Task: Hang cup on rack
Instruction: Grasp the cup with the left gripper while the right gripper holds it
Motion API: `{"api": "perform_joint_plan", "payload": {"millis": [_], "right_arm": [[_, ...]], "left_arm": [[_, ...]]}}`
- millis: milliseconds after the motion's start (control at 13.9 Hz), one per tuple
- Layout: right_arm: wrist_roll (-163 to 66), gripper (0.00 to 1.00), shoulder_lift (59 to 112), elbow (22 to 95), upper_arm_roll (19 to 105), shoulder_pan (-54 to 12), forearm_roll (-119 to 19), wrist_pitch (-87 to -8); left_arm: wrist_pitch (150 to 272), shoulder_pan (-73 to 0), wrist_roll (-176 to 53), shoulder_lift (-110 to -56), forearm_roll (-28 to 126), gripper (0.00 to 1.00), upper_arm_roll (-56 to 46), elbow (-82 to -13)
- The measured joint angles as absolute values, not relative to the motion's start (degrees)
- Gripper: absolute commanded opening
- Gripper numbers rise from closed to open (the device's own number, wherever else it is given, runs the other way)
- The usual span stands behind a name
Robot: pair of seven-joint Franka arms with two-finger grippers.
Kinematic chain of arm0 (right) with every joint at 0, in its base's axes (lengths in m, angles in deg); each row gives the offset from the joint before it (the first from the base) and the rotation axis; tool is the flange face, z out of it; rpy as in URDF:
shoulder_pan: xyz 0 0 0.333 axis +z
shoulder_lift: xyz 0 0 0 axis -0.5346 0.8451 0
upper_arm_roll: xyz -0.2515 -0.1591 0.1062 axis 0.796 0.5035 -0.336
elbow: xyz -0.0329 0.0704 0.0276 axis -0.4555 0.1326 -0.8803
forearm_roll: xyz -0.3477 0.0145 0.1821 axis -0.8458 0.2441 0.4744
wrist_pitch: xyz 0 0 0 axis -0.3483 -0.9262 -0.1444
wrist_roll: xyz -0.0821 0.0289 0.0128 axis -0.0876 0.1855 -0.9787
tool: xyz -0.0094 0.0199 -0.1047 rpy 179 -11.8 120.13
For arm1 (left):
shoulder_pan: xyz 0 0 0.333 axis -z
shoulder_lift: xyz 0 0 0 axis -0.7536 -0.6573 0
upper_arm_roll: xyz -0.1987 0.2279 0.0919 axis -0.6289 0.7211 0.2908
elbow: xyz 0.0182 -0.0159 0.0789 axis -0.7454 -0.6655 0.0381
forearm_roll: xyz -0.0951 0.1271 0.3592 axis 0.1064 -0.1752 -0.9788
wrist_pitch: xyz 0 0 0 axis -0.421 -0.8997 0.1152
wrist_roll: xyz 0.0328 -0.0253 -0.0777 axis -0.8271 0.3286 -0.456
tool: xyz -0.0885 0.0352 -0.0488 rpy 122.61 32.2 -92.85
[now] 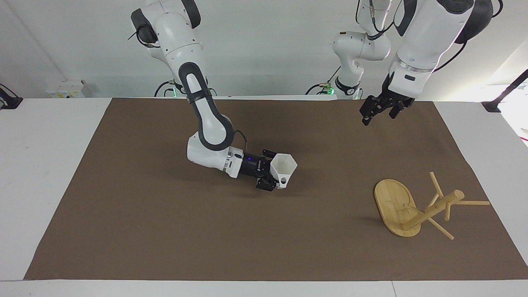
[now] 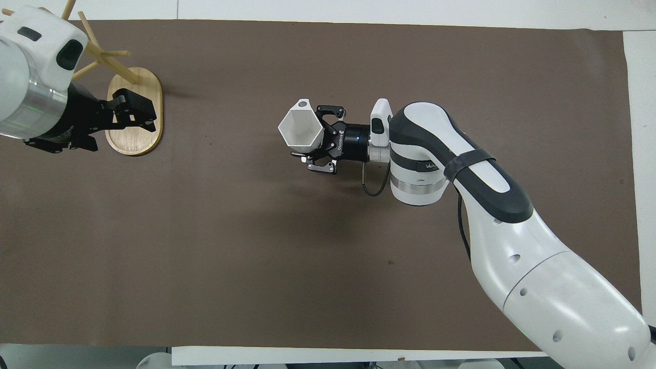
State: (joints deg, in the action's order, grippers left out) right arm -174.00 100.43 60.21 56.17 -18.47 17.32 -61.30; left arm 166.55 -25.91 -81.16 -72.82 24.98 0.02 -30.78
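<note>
We see right tool [image 1: 275,178] pinching cup [image 1: 283,167] sideways, frame centre, apparently just above surface [image 1: 165,231]. Left tool [image 1: 377,110] spread, raised upper right. Rack [image 1: 416,205] upright lower right.

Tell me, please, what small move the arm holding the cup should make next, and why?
Probably carry the cup a little farther toward the left arm's end of the table. The right gripper is shut on it over mid-mat, well short of the rack, whose pegs are bare. The left gripper hangs open, raised above the mat.
</note>
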Motion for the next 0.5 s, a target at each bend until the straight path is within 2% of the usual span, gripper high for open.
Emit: {"api": "perform_joint_plan", "payload": {"millis": [215, 503], "right_arm": [[-174.0, 0.39, 100.3, 60.2, 56.2, -18.3, 17.3, -61.5], [-174.0, 0.40, 100.3, 60.2, 56.1, -17.9, 17.5, -61.5]], "left_arm": [[172.6, -19.8, -94.7, -74.1, 24.9, 1.00, -0.1, -33.1], [180.2, -12.2, -107.3, -81.8, 24.3, 1.00, -0.2, -33.8]]}}
